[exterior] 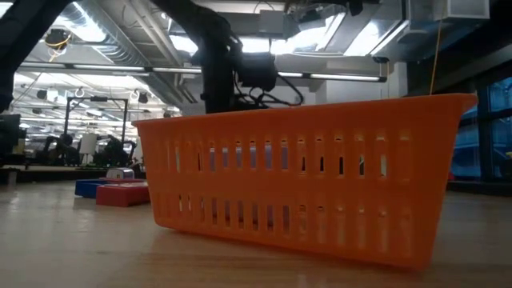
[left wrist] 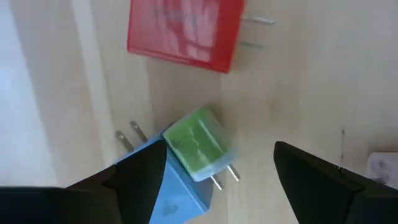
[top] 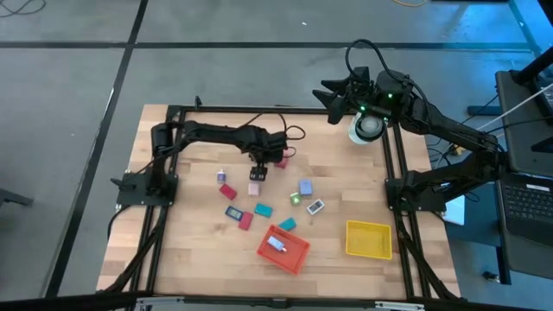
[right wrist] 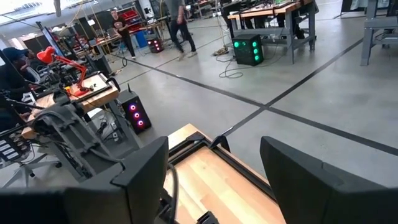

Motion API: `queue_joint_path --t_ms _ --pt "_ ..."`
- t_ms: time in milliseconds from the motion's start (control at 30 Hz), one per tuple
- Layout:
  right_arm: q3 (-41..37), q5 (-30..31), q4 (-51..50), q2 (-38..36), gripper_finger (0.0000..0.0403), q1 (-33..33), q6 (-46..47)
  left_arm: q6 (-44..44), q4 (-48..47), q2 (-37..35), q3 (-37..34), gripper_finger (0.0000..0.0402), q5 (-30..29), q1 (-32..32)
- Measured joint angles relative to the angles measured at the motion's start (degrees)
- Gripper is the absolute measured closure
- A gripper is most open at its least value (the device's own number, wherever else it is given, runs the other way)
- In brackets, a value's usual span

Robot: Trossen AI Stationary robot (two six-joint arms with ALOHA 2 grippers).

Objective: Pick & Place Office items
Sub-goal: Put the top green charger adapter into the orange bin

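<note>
My left gripper [top: 259,166] [left wrist: 219,149] is open over the middle of the table, pointing down. Between its fingers lie a small green piece [left wrist: 198,142] and a blue piece [left wrist: 177,190], both with metal prongs and lying against each other. A red piece [left wrist: 183,31] [top: 279,160] lies just beyond them. More office items are scattered on the wood: pink [top: 254,187], red [top: 228,192], teal [top: 263,209], blue [top: 305,187]. One small piece [top: 278,244] lies in the orange-red tray [top: 294,257]. My right gripper [top: 333,93] [right wrist: 214,155] is open, raised over the table's far right corner.
The yellow tray [top: 369,239] sits near the right front corner, right of the orange-red tray [exterior: 304,192], which fills the low view. A white roll [top: 366,127] lies under the right arm. Black frame rails [top: 399,173] border the table. A laptop [top: 527,203] stands off the right edge.
</note>
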Motion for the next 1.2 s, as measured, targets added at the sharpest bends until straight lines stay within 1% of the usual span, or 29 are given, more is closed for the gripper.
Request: queue_joint_path --t_ms 100,200,267,400,467,533,700,800,900,1067,1200 --pt "0.0 0.0 0.01 -0.01 0.0142 0.0 0.02 -1.73 -0.03 0.45 0.11 0.0107 2.49 1.2" --pt "0.0 0.04 0.01 -0.02 0.0142 0.0 0.03 -2.12 -0.04 0.79 0.22 0.0108 3.39 1.7" --pt "0.0 0.2 0.01 -0.02 0.0142 -0.02 0.0 -2.48 0.09 0.82 0.22 0.0115 4.79 1.7" --pt "0.0 0.2 0.01 0.0 0.0142 -0.35 -0.01 -4.11 -1.06 1.55 -0.27 0.0156 9.87 1.26" --pt "0.0 0.22 0.01 0.0 0.0142 -0.5 -0.01 -4.47 0.62 2.35 0.09 0.0178 9.6 0.58" --pt "0.0 0.22 0.01 -0.02 0.0142 -0.55 -0.01 -4.22 0.32 4.0 0.04 0.0194 7.89 0.24" --pt "0.0 0.2 0.0 -0.01 0.0142 -0.5 -0.03 -5.25 0.42 4.97 0.22 0.0226 10.65 0.3" --pt "0.0 0.2 0.01 0.0 0.0142 -0.51 -0.03 -5.25 0.92 5.01 0.17 0.0246 9.26 -0.18" --pt "0.0 0.19 0.01 0.0 0.0142 -0.73 -0.16 -5.25 1.12 5.04 0.15 0.0264 9.52 -0.14" --pt "0.0 -0.11 0.01 0.0 0.0142 -1.65 -0.14 -4.88 1.19 4.85 0.09 0.0264 10.4 -0.14" --pt "0.0 -0.45 0.01 0.0 0.0142 -1.79 -0.14 -4.86 1.12 3.74 -0.11 0.0265 13.87 -0.01"
